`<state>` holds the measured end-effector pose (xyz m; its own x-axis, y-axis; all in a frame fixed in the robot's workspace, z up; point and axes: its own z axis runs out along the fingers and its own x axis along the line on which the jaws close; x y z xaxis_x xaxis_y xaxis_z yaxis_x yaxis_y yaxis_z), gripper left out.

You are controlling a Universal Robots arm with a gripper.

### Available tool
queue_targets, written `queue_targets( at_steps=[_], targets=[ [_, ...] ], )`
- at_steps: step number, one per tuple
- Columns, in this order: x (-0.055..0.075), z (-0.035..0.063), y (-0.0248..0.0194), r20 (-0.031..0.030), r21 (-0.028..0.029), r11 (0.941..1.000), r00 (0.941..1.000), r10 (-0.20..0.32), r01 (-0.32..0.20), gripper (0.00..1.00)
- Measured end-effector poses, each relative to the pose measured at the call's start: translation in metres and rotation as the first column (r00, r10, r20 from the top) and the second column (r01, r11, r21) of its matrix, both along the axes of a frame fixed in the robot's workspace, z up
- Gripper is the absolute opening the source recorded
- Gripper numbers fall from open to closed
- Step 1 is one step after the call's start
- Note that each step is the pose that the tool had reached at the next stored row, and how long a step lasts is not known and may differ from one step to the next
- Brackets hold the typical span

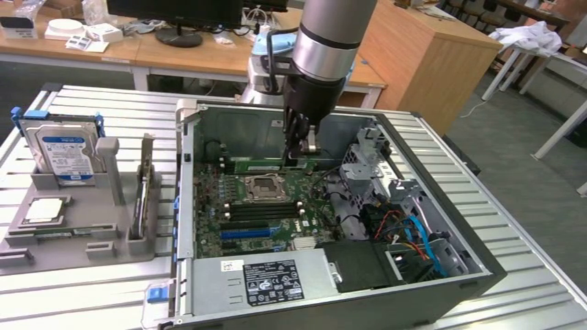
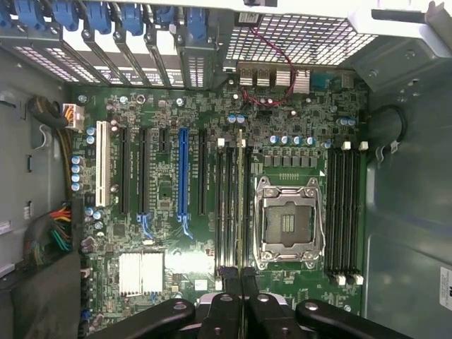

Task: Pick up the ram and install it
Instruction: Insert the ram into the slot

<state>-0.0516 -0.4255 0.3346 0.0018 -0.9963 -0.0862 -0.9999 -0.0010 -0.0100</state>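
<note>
Ram [image 2: 240, 198] x1, edge-on in wrist view, was pinched between the clenched fingers of the gripper [image 2: 240, 275], in line w/ the memory slots just beside the 1 CPU socket [image 2: 289, 222] on the motherboard [image 2: 162, 212]. 1 hard drive [image 1: 60, 151] stood in the grey rack [image 1: 55, 240] at exterior view's left. 1 arm [image 1: 326, 41] reached straight down into the open PC case [image 1: 458, 275], wrist vertical.

Ram [image 2: 240, 191] end behind fingers [image 2: 228, 293]
</note>
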Motion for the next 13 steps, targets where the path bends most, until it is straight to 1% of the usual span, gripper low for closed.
queue_targets(
  at_steps=[9,13],
  targets=[
    [0.0,-0.016,0.0,-0.0008,-0.0076,1.0,1.0,0.0,0.0,0.11],
    [0.0,-0.0233,0.0,-0.0009,-0.0124,0.9999,1.0,0.0,0.0,0.11]
  ],
)
